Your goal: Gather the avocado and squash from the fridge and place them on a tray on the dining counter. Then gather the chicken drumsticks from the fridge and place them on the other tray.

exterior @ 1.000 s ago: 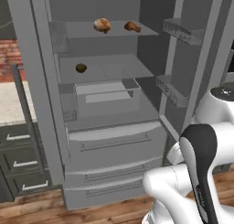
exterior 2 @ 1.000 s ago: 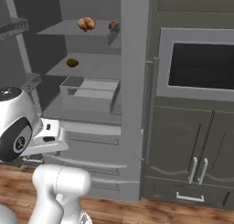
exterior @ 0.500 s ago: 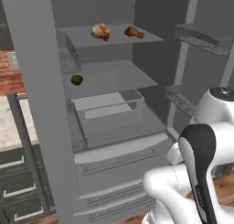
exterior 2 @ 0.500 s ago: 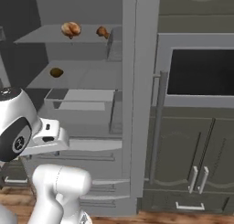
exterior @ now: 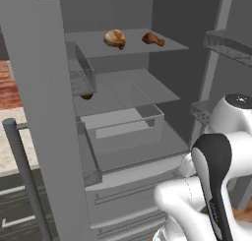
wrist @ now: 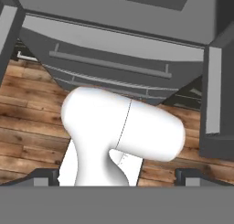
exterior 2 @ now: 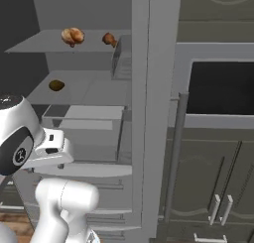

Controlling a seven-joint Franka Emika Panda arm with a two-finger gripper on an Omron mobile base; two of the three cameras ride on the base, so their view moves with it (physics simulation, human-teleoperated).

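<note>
The fridge (exterior: 162, 18) stands open before me. Two chicken drumsticks (exterior: 114, 38) (exterior: 153, 39) lie on its top shelf, also seen as drumsticks (exterior 2: 73, 36) (exterior 2: 109, 38) from the right. The avocado (exterior 2: 56, 85), a dark olive ball, rests on the middle shelf at the left; a door bin partly covers the avocado (exterior: 87, 96) in the left base view. The squash, both trays and the dining counter are out of view. My gripper (wrist: 118, 176) is open and holds nothing. It hangs low, pointing down at the floor in front of the fridge, well below the shelves.
A clear drawer (exterior: 123, 127) juts out under the middle shelf. The fridge doors (exterior: 44, 112) (exterior 2: 149, 103) stand open on both sides, with door shelves (exterior: 229, 43). An oven (exterior 2: 223, 88) and dark cabinets (exterior 2: 218, 187) lie to the right. Freezer drawers (wrist: 109, 67) and wood floor (wrist: 27, 118) are below.
The whole picture has shifted and the fridge looms larger: the base has driven closer. The food on the shelves has not moved. The gripper stays open.
</note>
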